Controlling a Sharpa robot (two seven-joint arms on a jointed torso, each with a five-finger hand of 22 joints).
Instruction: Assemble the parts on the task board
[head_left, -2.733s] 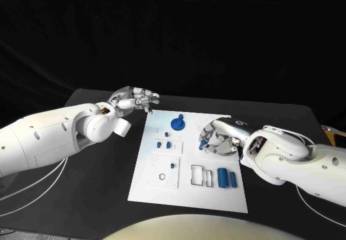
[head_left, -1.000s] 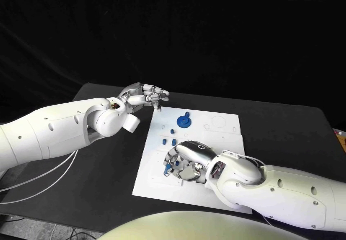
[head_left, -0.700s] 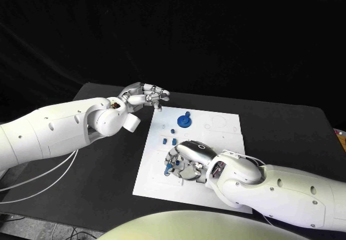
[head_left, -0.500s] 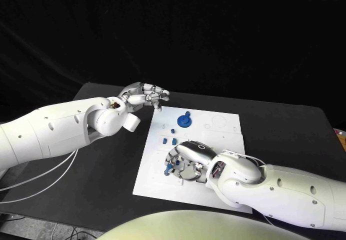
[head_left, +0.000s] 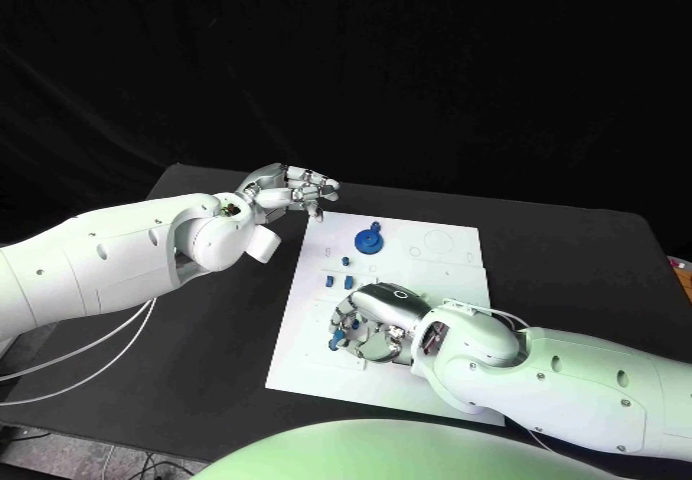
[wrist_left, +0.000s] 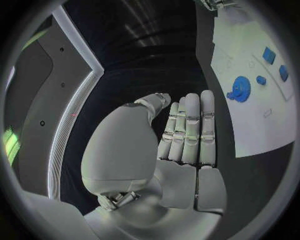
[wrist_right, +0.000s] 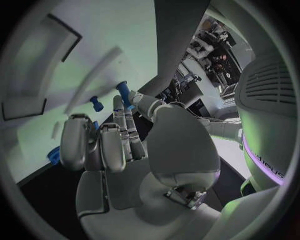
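— Where does the light fall in the head view?

— From above. The task board (head_left: 433, 250) is the brightest surface, while the black table (head_left: 216, 330) and the backdrop from 10 to 2 o'clock stay very dim. The white arms catch it strongly, and the left hand (head_left: 293, 190) shows small glints on its metal.

— Any shadows?

— A soft one lies on the board under the right hand (head_left: 372, 310), towards 7 o'clock.

— And the wrist views?

— Both are fisheye circles with dark rims. The board's straight edges bend at 2 o'clock in the left wrist view and at 10 o'clock in the right. A bright strip glares at 9 o'clock in the left.
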